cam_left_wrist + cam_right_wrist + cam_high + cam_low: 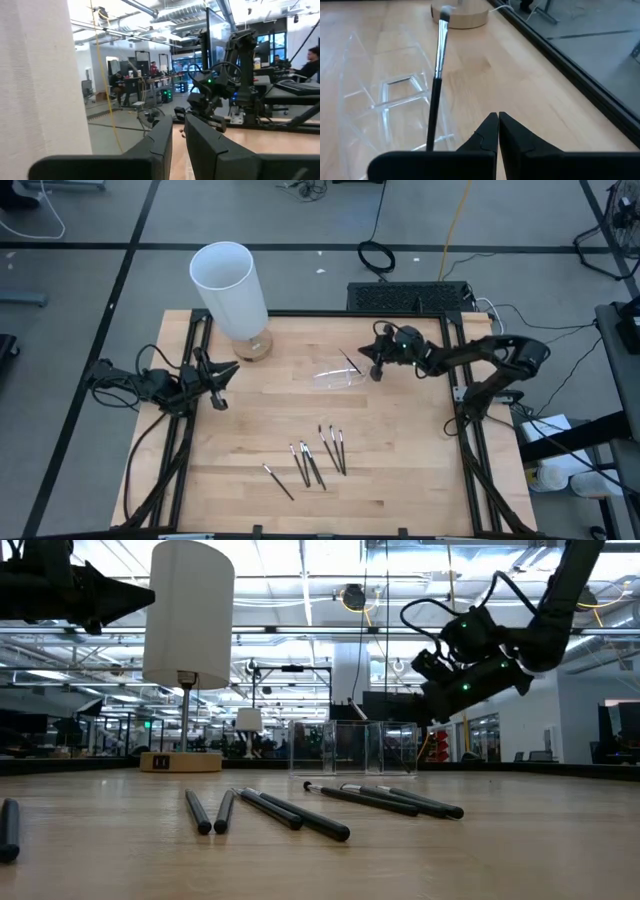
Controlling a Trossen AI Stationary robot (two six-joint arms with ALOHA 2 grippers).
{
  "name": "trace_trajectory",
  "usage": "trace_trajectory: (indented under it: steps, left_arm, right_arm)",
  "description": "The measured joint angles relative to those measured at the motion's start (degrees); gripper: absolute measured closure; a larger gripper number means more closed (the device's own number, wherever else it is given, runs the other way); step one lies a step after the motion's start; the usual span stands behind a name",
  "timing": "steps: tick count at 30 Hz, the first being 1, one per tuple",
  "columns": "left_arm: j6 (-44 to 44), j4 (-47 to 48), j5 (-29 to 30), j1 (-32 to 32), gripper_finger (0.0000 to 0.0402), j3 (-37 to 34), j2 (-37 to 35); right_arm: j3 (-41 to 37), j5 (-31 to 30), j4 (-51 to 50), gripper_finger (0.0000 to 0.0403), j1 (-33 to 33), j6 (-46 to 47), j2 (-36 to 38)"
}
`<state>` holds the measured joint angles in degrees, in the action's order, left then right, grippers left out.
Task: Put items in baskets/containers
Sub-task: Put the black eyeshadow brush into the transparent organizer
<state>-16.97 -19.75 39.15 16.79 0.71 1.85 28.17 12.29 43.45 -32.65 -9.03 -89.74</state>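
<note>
Bright overhead light, soft shadows, blurred foreground

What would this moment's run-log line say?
right fingers: shut, beside tray | brush: leaning at tray | other brushes: on table | left fingers: open, idle

The right arm reaches in from the desk's right edge toward the far middle, elbow bent, its gripper (378, 369) raised off the surface with fingers (490, 131) pressed together. The left arm waits folded at the left edge, its gripper (222, 385) pointing inward, fingers (161, 137) slightly parted.
</note>
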Motion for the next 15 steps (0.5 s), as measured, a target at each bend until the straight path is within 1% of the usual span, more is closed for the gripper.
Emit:
trace_trajectory:
  steps: [3,6,15]
  left_arm:
    - [0.0,0.0,0.0,0.0,0.0341,0.0,0.0]
    - [0.1,0.1,0.0,0.0,0.0341,0.0,0.0]
    - [2.2,0.4,0.0,0.0,0.0341,0.0,0.0]
  right_arm:
    - [0.1,0.6,0.0,0.0403,0.1,-1.0,-0.4]
    - [0.1,3.1,-0.2,0.0403,0.1,-2.2,-1.6]
    - [0.1,3.1,-0.7,0.0403,1.5,-1.7,-4.2]
